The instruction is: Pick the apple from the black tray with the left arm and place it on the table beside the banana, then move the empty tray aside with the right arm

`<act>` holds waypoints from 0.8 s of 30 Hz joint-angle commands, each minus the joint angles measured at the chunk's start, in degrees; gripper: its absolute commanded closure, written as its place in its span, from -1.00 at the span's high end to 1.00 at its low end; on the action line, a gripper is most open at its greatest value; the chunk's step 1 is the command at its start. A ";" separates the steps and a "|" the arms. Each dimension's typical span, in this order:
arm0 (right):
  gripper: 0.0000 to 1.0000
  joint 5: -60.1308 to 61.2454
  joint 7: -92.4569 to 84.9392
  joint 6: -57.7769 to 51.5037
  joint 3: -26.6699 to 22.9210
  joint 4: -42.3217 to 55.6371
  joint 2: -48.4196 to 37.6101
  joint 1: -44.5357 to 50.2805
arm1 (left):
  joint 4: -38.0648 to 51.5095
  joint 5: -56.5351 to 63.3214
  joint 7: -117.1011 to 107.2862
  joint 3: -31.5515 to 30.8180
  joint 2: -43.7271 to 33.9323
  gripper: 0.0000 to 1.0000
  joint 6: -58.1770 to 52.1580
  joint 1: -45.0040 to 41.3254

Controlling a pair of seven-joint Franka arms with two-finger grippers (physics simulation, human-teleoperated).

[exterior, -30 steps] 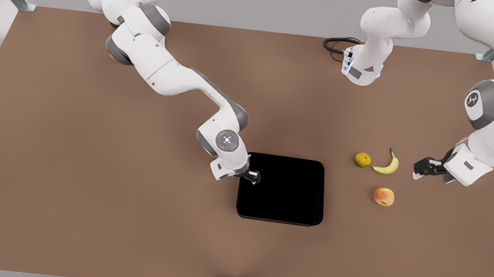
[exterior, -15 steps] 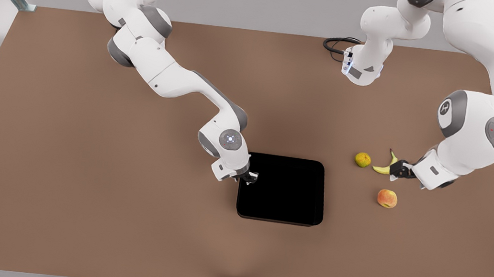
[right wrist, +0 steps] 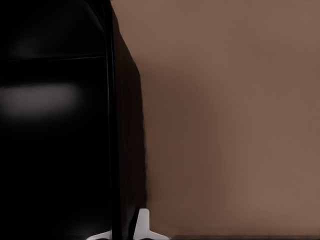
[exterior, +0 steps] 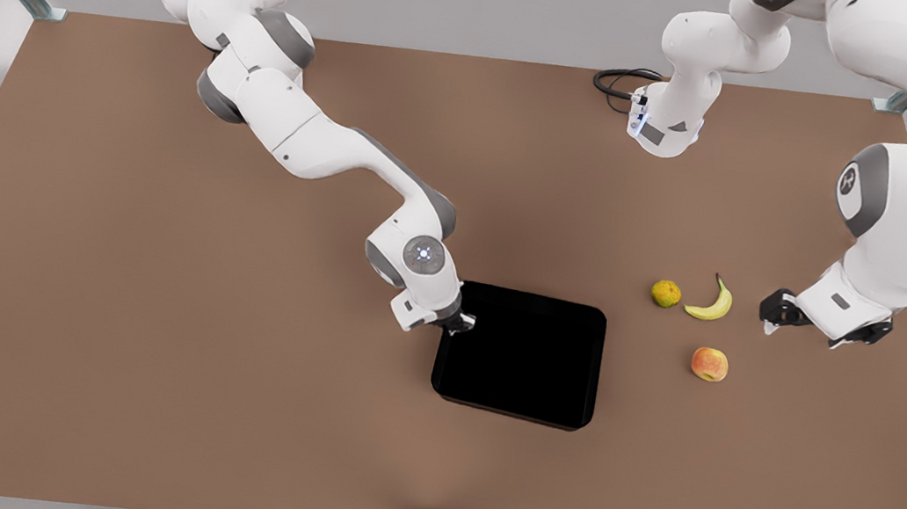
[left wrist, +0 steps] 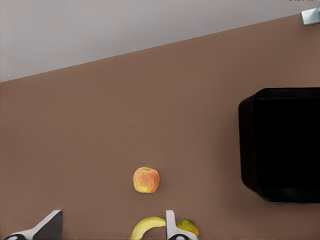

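The brown bench (exterior: 143, 317) carries everything here. Near its middle lies the black tray (exterior: 523, 358), empty and turned a little askew to the bench edges. The right tool (exterior: 460, 324) is at the tray's edge on the front view's left, its fingers (right wrist: 143, 227) closed over the low rim, one on each side of it. Over on the front view's right the left tool (exterior: 771, 319) hovers near the banana (exterior: 710, 305), its fingers (left wrist: 170, 226) spread apart and holding nothing. The apple (exterior: 709, 363) sits on the bench just beside the banana, not touching it, well apart from the tray. A small yellow-green fruit (exterior: 665, 293) rests close by the banana's other side.
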 commanded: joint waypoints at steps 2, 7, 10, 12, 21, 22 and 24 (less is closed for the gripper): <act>-0.50 0.02 -0.12 -0.38 0.90 0.03 -0.23 -0.26 | 0.09 -0.81 1.20 -0.13 0.07 1.00 -0.29 0.31; -0.51 0.11 0.05 -0.65 2.48 0.12 -0.49 -0.61 | -0.27 -0.63 1.20 0.05 -0.02 1.00 -0.47 1.02; -0.55 1.25 -0.03 -0.65 2.57 0.12 -1.28 -0.61 | -0.18 -0.63 1.29 0.13 -0.02 1.00 -0.38 1.28; -0.55 1.43 -0.12 -1.79 2.92 0.12 -2.25 -0.61 | -0.09 -0.63 1.38 0.13 -0.02 1.00 -0.38 1.37; -0.56 1.43 -2.41 -15.58 7.40 0.12 -8.66 -2.37 | -0.27 -0.63 1.29 0.13 -0.11 1.00 -0.47 1.37; -0.58 2.74 -3.46 -17.61 7.40 0.12 -9.28 -2.46 | -0.27 -0.63 1.20 0.13 -0.02 1.00 -0.47 1.28; -0.59 5.82 -6.10 -20.42 7.23 0.12 -10.95 -3.68 | -0.18 -0.63 1.29 0.22 -0.11 1.00 -0.47 1.54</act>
